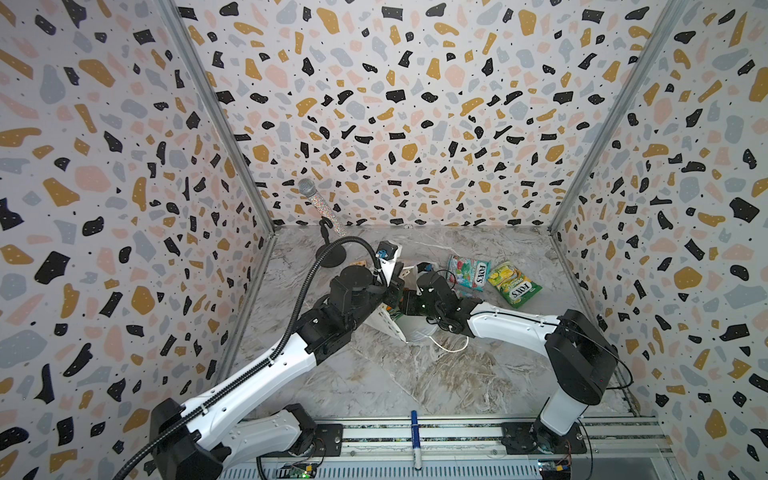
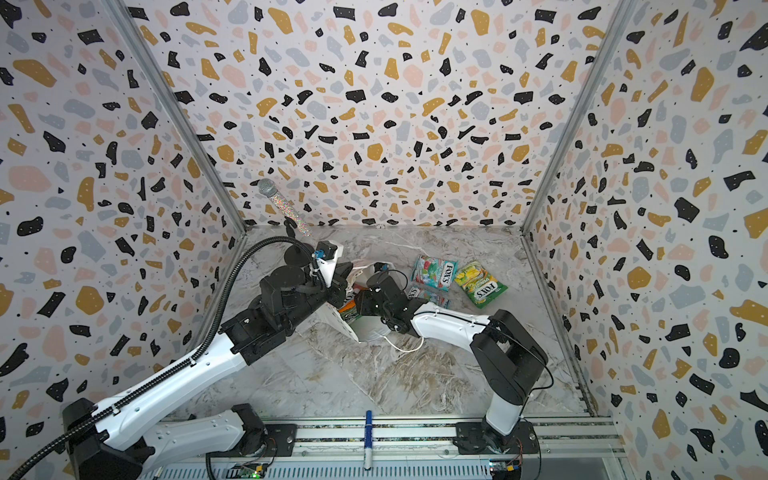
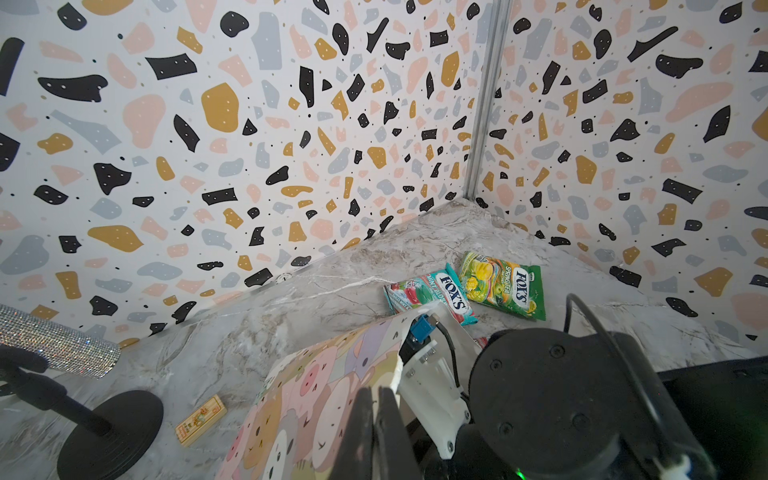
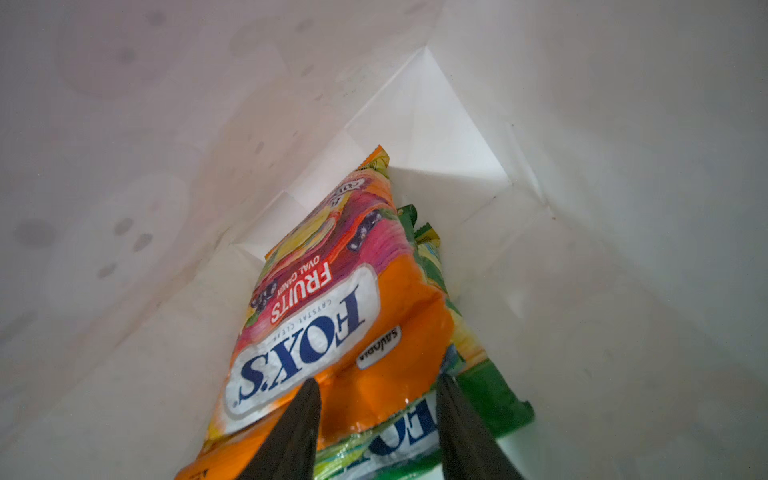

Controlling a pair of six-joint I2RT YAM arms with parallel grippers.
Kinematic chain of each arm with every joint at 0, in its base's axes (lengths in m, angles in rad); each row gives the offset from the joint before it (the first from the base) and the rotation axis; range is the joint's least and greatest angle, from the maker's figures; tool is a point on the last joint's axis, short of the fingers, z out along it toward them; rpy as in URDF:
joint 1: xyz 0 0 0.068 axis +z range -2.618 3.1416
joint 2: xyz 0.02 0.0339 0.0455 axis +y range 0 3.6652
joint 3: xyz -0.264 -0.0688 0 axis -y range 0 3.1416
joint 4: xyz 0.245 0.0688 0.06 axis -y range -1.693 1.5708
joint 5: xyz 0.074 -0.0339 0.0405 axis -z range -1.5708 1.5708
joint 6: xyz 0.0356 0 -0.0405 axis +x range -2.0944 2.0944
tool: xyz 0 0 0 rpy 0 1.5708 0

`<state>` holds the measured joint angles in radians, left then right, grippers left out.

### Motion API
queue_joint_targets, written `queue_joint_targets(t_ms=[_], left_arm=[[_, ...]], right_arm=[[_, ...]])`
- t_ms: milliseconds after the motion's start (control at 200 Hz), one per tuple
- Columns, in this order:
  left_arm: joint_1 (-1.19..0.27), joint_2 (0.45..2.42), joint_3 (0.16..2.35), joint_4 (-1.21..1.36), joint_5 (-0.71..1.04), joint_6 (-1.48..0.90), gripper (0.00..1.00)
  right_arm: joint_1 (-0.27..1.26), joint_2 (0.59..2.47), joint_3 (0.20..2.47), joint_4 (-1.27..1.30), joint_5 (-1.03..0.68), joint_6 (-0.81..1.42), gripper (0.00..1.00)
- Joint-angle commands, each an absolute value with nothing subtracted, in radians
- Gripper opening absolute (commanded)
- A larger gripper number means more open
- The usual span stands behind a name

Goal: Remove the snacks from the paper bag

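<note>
1. The right gripper (image 4: 378,382) is inside the paper bag (image 4: 124,208). Its two black fingers stand roughly half apart, astride the near end of the orange packet (image 4: 332,299), and grip nothing that I can see.
2. The orange packet lies flat on top of a yellow-green packet (image 4: 478,386). Both rest against the bag's lower wall and reach toward its folded bottom.
3. I judge these packets to be light, thin and floppy.
   - The glossy film looks slippery and will crinkle.
   - The loose sweets inside will shift, so the middle is lumpy and gives under pressure.
   - The flat sealed strip at the near end looks like the best place to take hold, one finger above it and one below.
   - Too deep a bite would likely catch the yellow-green packet as well.
4. The bag is thin, soft paper, white inside and printed with pastel cartoon animals outside. It lies tipped over near the middle of the table (image 1: 415,374), its mouth toward the right arm. It would probably crumple or slide if a packet dragged on it.
5. The left gripper (image 3: 376,390) is fully closed, pinching the bag's rim. That should steady the bag and hold its mouth open.
6. Farther out, a teal-red packet (image 1: 467,270) and a loose yellow-green packet (image 1: 515,289) lie side by side on the table, outside the bag.
</note>
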<state>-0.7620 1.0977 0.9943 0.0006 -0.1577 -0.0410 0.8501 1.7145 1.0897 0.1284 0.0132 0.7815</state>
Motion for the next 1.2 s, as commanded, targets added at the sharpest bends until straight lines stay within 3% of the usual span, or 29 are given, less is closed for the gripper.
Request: queue_joint_targets(t_ms=[0, 476, 961, 1196], left_arm=[[-0.761, 1.076, 0.995, 0.041, -0.158, -0.043, 0.00], [-0.761, 1.081, 0.997, 0.041, -0.151, -0.047, 0.00], [-0.760, 1.085, 0.996, 0.041, -0.149, -0.051, 0.00], [-0.760, 1.083, 0.996, 0.042, -0.149, -0.051, 0.00]], right_arm=[[0.850, 1.705, 1.126, 0.141, 0.000, 0.768, 0.44], [0.851, 1.670, 1.132, 0.110, 0.044, 0.750, 0.52], [0.853, 1.639, 1.112, 0.117, 0.068, 0.741, 0.45], [0.851, 1.677, 1.135, 0.110, 0.044, 0.748, 0.46]])
